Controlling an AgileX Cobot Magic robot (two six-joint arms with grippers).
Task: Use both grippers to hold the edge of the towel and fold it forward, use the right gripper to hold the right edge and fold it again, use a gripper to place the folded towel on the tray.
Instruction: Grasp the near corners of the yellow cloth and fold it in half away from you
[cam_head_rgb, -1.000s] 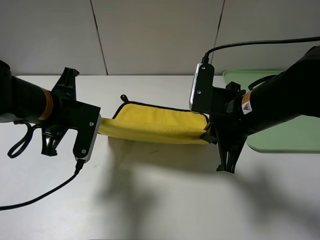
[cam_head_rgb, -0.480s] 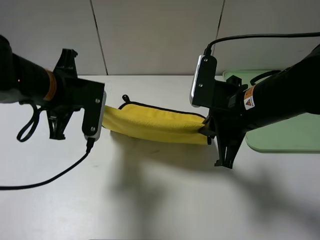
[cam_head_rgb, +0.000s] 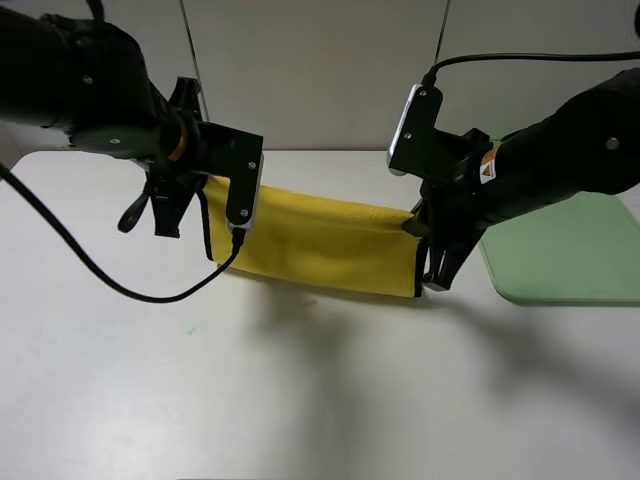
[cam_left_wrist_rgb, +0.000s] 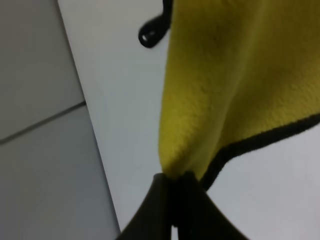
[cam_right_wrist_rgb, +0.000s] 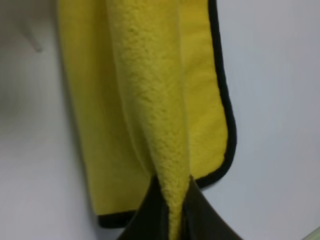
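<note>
Stretched nearly straight, the yellow towel (cam_head_rgb: 320, 240) runs side to side over the table (cam_head_rgb: 300, 400) between left gripper (cam_left_wrist_rgb: 175, 187) and right gripper (cam_right_wrist_rgb: 172, 200), each pinched tight on an upper corner, lower hem reaching the surface beneath them

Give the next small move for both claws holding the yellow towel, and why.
Probably carry the left claw and right claw forward together: each pinches the raised edge of the towel, which hangs between them, not yet folded over.
</note>
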